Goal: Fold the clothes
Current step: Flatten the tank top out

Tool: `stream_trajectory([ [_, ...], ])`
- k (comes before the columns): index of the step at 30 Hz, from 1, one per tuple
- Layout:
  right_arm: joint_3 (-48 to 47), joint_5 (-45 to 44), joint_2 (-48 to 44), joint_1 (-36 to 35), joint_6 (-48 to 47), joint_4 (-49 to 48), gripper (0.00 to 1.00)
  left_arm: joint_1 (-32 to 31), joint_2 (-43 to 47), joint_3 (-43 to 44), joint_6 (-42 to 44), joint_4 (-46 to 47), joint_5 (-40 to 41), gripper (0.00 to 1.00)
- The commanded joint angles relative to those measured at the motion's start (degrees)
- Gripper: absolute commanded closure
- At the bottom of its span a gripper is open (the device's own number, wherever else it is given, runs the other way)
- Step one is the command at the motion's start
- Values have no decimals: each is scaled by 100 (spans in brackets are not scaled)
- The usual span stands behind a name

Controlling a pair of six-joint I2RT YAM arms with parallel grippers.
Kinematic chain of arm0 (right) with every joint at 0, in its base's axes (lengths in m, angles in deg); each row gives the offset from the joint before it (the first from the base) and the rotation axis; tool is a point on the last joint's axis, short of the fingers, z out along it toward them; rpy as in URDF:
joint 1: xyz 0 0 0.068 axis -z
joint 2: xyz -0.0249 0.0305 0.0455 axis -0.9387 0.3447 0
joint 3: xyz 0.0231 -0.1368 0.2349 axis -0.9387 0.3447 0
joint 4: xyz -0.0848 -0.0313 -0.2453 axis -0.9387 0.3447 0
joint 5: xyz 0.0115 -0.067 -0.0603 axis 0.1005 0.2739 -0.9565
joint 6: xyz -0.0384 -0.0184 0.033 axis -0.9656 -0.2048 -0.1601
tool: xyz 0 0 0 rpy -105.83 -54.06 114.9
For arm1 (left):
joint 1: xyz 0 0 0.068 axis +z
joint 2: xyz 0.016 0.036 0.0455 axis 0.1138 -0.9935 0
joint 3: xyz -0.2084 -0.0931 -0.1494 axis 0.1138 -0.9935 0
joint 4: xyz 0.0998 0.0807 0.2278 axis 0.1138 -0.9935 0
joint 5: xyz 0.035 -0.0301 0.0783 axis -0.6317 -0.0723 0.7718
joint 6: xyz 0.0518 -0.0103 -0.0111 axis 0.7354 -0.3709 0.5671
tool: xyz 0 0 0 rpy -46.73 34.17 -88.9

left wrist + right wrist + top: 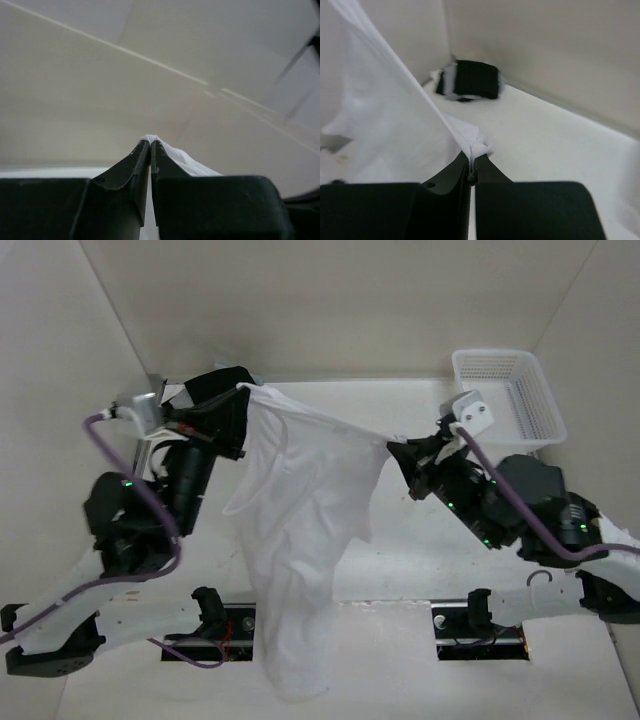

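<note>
Pale worktop (pixel 400 570) lies under the clothes (pixel 300 500), whose top edge spans between left claw (pixel 244 390) and right claw (pixel 393 444), each pinched on a corner, long axis hanging below them.

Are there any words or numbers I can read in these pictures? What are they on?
No text can be read anywhere.
The white garment is plain.
The basket shows no label.
The black-and-white pile is blurred, with no writing to make out.
</note>
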Motion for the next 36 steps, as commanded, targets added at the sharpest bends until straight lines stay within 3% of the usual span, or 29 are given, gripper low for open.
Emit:
stream_trajectory([
  [1,1110,2132,-46,2232,761,-709,99,1484,-711,-1096,83,604,-24,96],
  [2,1244,2463,16,2597,861,-815,99,1603,-747,-1170,-26,613,-70,96],
  [4,1605,3551,453,3913,1133,-1332,100,3160,-1350,-1879,-1233,665,-1022,96],
  [6,1405,4133,1233,4829,1318,-1606,100,4016,-2035,-1909,-1747,814,-1614,96],
  [10,168,4470,2817,5693,1442,-1651,100,4864,-3804,-918,-1908,921,-2118,92],
  [11,-862,4522,3716,6008,1563,-1442,99,4996,-4398,-341,-1943,729,-2223,84],
  [12,-1021,4514,3830,6055,1582,-1422,98,5006,-4474,-257,-1943,675,-2241,82],
  [14,-1758,4453,4470,6239,1705,-1274,84,5023,-4764,173,-2004,394,-2277,67],
  [15,-1908,4357,4664,6257,1792,-1186,72,4971,-4747,166,-2040,367,-2242,60],
  [16,-1736,4277,4622,6257,1880,-1185,66,4936,-4642,0,-2083,384,-2198,54],
  [17,-1238,4198,4439,6257,1977,-1307,61,4874,-4485,-306,-2188,402,-2119,53],
  [20,684,4180,3606,5951,2310,-2174,60,4708,-3993,-1473,-2549,542,-2005,54],
  [24,3821,4206,2156,5266,3231,-3704,98,4452,-3246,-3363,-2804,640,-1785,57],
  [26,4861,4189,1610,4888,3628,-4014,100,4391,-2807,-4119,-2953,517,-1819,58],
  [29,5910,3891,1037,4325,3928,-3919,93,4338,-2270,-4764,-3085,131,-1960,58],
  [30,6347,3646,758,4054,4181,-3718,82,4312,-2112,-4896,-3112,-27,-2004,57],
  [33,7105,3206,221,3675,4866,-3235,68,4189,-1812,-5160,-3103,-484,-2179,54],
  [36,7519,2933,-167,3594,5273,-2865,63,4022,-1758,-5371,-3165,-582,-2460,52],
])
